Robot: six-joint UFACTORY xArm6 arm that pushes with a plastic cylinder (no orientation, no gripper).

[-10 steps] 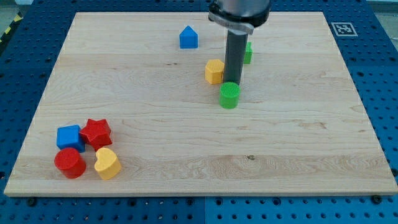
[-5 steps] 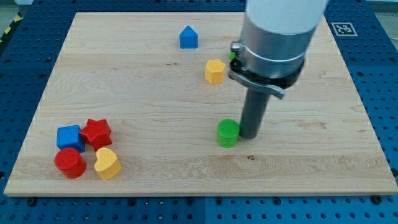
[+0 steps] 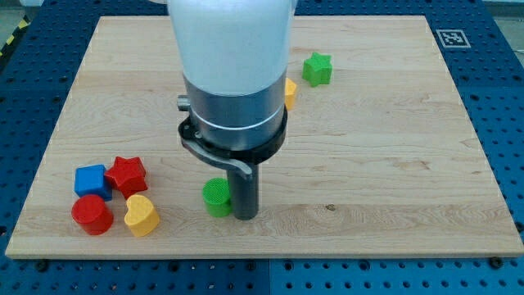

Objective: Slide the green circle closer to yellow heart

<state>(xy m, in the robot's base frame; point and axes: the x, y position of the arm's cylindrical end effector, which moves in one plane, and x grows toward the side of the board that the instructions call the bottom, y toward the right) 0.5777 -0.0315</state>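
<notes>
The green circle (image 3: 217,197) lies on the board near the view's bottom, left of centre. My tip (image 3: 246,215) stands right against its right side. The yellow heart (image 3: 140,215) lies at the view's bottom left, a short gap to the left of the green circle. The arm's wide body hides the middle of the board above the tip.
A red circle (image 3: 91,215), a blue block (image 3: 91,179) and a red star (image 3: 127,174) cluster around the yellow heart. A green star (image 3: 317,69) lies at the view's top right. A yellow block (image 3: 290,93) peeks out beside the arm.
My tip and the green circle have moved down and then left across the board, toward the yellow heart. The arm now hides the blue house-shaped block and uncovers the green star.
</notes>
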